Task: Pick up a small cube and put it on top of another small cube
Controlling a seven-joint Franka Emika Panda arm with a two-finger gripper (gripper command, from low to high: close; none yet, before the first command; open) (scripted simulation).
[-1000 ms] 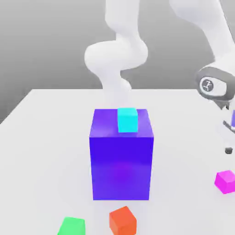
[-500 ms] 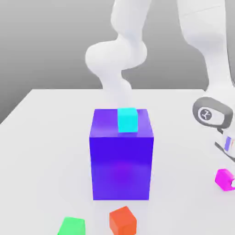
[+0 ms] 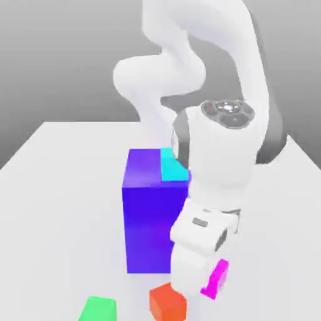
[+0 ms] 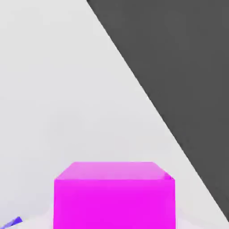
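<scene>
While our gripper [image 3: 210, 285] is clamping the small magenta cube [image 3: 215, 279], we are hovering just beside the orange-red cube [image 3: 168, 302].

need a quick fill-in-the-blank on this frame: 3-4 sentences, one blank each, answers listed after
1. The claw is shut on the small glossy ____ cube.
2. The small cyan cube sits on top of the big ____ block.
3. The orange-red cube rests on the white table, with the ____ cube toward the exterior view's left of it.

Missing words: magenta-pink; blue-purple; green
</scene>
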